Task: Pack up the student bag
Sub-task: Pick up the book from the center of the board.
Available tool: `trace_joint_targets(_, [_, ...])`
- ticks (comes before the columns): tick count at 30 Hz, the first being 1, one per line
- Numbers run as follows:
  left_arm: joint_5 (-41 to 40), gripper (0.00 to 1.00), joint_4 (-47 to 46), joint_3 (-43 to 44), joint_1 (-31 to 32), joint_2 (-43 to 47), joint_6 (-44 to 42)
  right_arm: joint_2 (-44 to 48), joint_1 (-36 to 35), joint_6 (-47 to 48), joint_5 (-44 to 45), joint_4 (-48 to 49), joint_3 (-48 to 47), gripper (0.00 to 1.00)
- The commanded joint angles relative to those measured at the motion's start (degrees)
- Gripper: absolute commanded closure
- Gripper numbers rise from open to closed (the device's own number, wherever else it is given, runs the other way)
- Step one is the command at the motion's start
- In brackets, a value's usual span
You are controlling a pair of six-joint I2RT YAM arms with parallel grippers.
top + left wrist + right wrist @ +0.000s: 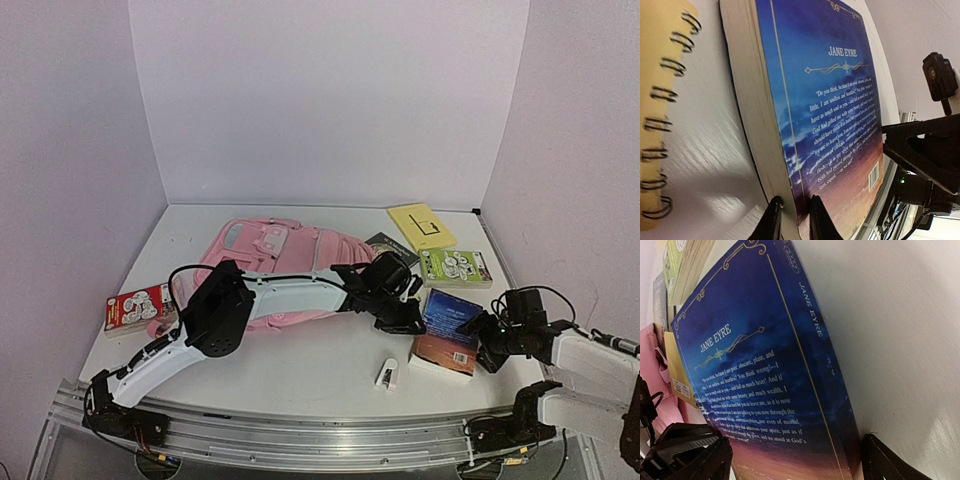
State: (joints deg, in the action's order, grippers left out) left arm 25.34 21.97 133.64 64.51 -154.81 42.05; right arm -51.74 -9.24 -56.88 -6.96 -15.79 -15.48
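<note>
The light-pink student bag (pixel 285 262) lies flat at the middle left of the table; its edge also shows in the right wrist view (pixel 655 370). A blue "Jane Eyre" book (pixel 448 328) lies to the bag's right. My left gripper (pixel 403 312) reaches across the bag to the book's left end. In the left wrist view the left gripper (pixel 795 220) is shut on the book (pixel 830 100), one finger at the page edge and one on the cover. My right gripper (pixel 490 340) is at the book's right end. It (pixel 790 460) is wide open, one finger over the book's cover and the other beside its right edge.
A yellow spiral notebook (pixel 421 226) and a green box (pixel 455 267) lie behind the book, with a dark booklet (pixel 390 243) beside them. A red box (pixel 135 308) sits at the left edge. A small white object (pixel 388 374) lies near the front.
</note>
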Motion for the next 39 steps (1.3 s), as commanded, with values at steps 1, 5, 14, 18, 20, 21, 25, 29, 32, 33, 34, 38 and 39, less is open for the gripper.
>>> trace_joint_targets(1, [0.08, 0.94, 4.39, -0.3, 1.13, -4.15, 0.54, -0.97, -0.59, -3.67, -11.75, 14.56, 2.4, 0.18])
trace_joint_targets(5, [-0.15, 1.0, 4.34, -1.6, 1.09, -3.51, 0.52, 1.42, -0.56, -4.46, -15.7, 22.58, 0.95, 0.2])
trace_joint_targets(14, [-1.04, 1.0, 3.96, -4.26, 1.06, -1.83, 0.85, 2.15, -0.6, -8.35, -17.01, 35.95, 0.51, 0.25])
trace_joint_targets(18, [-1.56, 1.0, 3.21, -6.52, 0.98, -0.3, 1.16, 1.68, -0.55, -10.62, -14.98, 43.97, 1.64, 0.27])
trace_joint_targets(20, [-1.49, 1.0, 3.04, -7.11, 0.92, 0.2, 1.26, 1.59, -0.58, -11.0, -14.18, 45.53, 1.24, 0.28])
trace_joint_targets(21, [-1.25, 1.0, 2.73, -7.38, 0.86, 0.39, 1.3, 1.32, -0.58, -10.85, -14.24, 45.68, 0.89, 0.29])
trace_joint_targets(25, [0.4, 1.0, 1.16, -8.77, 0.61, 1.14, 1.66, -0.12, -0.68, -11.61, -14.32, 48.99, 0.7, 0.33])
trace_joint_targets(29, [0.79, 1.0, 0.2, -9.97, 0.2, 1.68, 2.06, -2.03, -0.69, -11.74, -15.1, 49.1, -0.25, 0.38])
trace_joint_targets(32, [0.85, 1.0, -0.61, -10.9, -0.02, 2.29, 2.14, -4.77, -0.69, -13.49, -16.07, 48.83, -0.44, 0.42])
trace_joint_targets(33, [0.83, 1.0, -0.85, -11.16, -0.05, 2.51, 2.16, -5.91, -0.69, -14.14, -16.4, 48.48, -0.47, 0.43])
trace_joint_targets(34, [0.83, 1.0, -0.88, -11.2, -0.08, 2.6, 2.12, -6.94, -0.69, -14.46, -16.63, 47.89, -0.44, 0.43])
trace_joint_targets(38, [0.84, 1.0, -0.63, -11.31, -0.26, 2.54, 2.06, -8.4, -0.68, -12.54, -16.48, 44.99, -0.63, 0.49])
trace_joint_targets(39, [0.93, 1.0, -0.58, -11.35, -0.35, 2.53, 2.09, -7.88, -0.69, -10.95, -16.39, 41.71, -1.56, 0.5])
